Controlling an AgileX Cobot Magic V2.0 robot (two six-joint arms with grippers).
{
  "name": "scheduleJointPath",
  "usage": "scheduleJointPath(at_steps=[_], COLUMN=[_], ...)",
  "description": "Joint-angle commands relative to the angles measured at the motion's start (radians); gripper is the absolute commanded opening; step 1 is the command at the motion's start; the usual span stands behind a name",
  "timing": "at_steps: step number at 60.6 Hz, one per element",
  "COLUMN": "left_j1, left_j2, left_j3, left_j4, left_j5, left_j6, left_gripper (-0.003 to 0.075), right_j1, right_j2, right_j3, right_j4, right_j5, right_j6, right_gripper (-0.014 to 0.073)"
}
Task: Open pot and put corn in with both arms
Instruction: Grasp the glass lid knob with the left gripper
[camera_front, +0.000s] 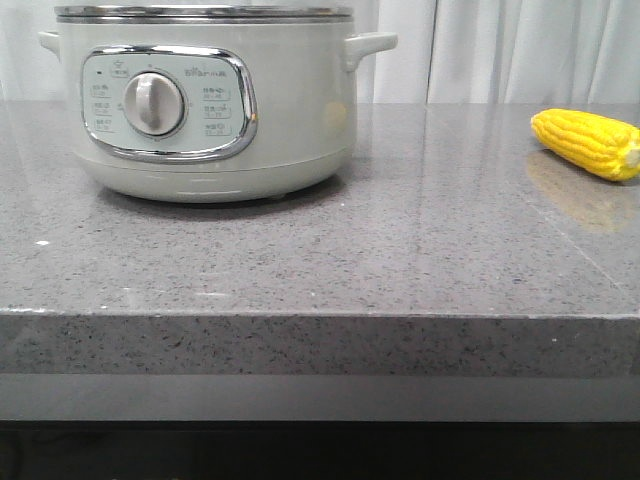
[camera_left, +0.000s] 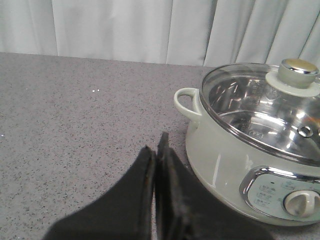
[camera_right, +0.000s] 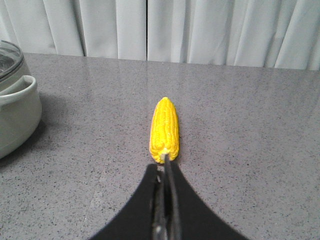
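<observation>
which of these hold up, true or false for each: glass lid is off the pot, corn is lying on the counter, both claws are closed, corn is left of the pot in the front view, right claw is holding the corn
1. The glass lid is off the pale grey-green round electric pot. False: it sits on the pot's rim.
2. The bright yellow corn cob lies on the speckled grey stone counter. True.
3. The left claw and right claw are both closed. True.
4. The corn is left of the pot in the front view. False: it lies to the right.
5. The right claw holds the corn. False: its closed tips sit just short of the cob's end, gripping nothing.
</observation>
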Motion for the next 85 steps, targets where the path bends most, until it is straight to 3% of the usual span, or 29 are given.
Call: scheduleJointPath(at_steps=[1, 10, 15, 45, 67, 85], left_j1=[0.003, 0.003, 0.001, -0.317, -0.412, -0.414], left_j2=[0.024, 0.055, 0.079, 0.450, 0.747, 0.896], left_j3=[-0.035, -0.035, -0.035, -0.280, -0.549, -0.677], left_j4=[-0.007, -0.005, -0.009, -0.007, -0.007, -0.013], left_j5=[-0.106, -0.149, -0.170, -0.352, -0.359, -0.358], left_j6=[-0.003, -0.003, -0.003, -0.003, -0.003, -0.003], left_gripper=[0.0140, 0.0484, 0.0562, 0.0524, 0.0524, 0.0524], right_j1=[-0.006, -0.006, -0.006, -0.006, -0.006, -0.006], right_j2=[0.015, 0.015, 0.015, 0.016, 0.016, 0.016], right_j3=[-0.035, -0.035, -0.035, -0.035, -0.035, -0.035], right_j4=[-0.005, -0.005, -0.005, -0.005, -0.005, -0.005], right_j5=[-0.070, -0.072, -0.072, -0.074, -0.074, -0.074], right_j6=[-0.006, -0.006, -0.006, -0.006, -0.006, -0.006], right_gripper=[0.0092, 0.0457, 0.0559, 0.0573, 0.0573, 0.0573])
